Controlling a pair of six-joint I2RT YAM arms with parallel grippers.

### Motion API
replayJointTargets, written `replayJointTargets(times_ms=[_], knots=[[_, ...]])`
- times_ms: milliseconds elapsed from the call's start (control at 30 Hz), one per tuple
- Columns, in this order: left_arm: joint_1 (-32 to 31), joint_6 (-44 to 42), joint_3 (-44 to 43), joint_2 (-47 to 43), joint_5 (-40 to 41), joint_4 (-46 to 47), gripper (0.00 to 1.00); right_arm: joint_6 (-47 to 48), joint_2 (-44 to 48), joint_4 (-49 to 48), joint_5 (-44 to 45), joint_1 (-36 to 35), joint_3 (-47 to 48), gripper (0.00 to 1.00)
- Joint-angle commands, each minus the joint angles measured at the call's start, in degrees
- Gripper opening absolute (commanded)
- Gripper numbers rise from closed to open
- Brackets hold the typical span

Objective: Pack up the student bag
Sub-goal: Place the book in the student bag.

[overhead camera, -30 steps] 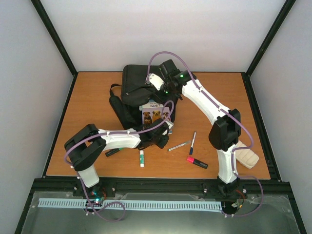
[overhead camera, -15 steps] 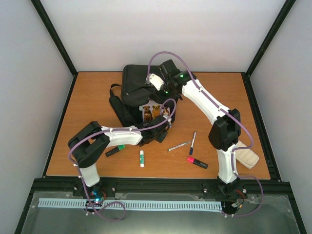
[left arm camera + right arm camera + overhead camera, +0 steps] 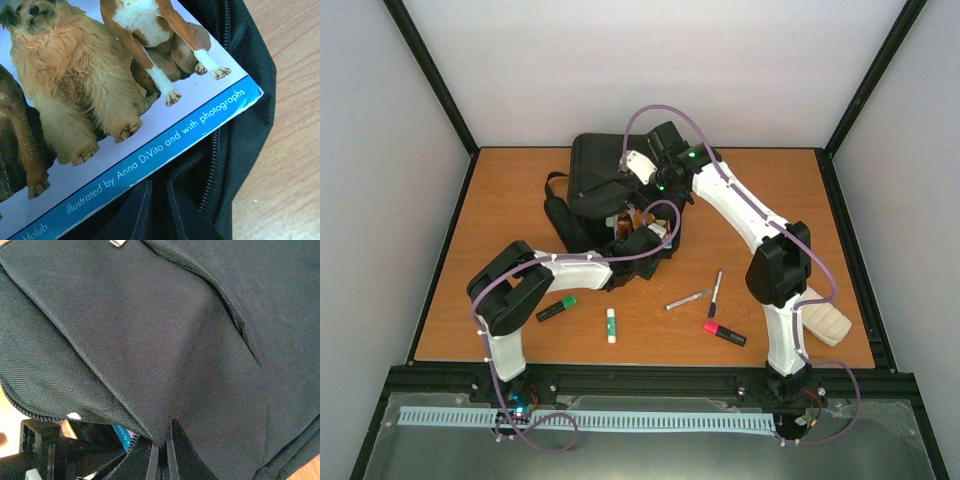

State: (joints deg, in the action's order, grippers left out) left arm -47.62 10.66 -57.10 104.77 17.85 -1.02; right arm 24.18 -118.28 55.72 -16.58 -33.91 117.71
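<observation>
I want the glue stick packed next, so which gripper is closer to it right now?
Left. The left gripper sits at the mouth of the student bag, just beyond the glue stick; the right gripper is farther back, over the bag.

A black bag (image 3: 600, 165) lies far back on the brown table (image 3: 500, 220). A pink marker (image 3: 724, 333) and a cream case (image 3: 825, 321) lie near, on the right.

Book (image 3: 100, 100) partly inside student bag (image 3: 595, 170) at far centre of table (image 3: 500, 220); markers (image 3: 555, 309) before it, pencil case (image 3: 825, 320) at right.
</observation>
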Motion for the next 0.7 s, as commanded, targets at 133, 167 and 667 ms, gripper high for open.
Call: replayJointTargets(times_ms=[133, 167, 667], knots=[[2.51, -0.16, -2.93, 3.62, 4.14, 9.06, 0.12, -1.04, -0.81, 0.90, -2.79, -0.26, 2.72, 0.03], [2.91, -0.05, -2.99, 3.91, 4.56, 9.89, 0.12, -1.10, -0.81, 0.99, -3.00, -0.25, 2.65, 0.03], [4.81, -1.04, -8.60, 12.83, 4.92, 15.04, 0.15, -0.71, -2.02, 1.70, -2.50, -0.28, 2.32, 0.03]])
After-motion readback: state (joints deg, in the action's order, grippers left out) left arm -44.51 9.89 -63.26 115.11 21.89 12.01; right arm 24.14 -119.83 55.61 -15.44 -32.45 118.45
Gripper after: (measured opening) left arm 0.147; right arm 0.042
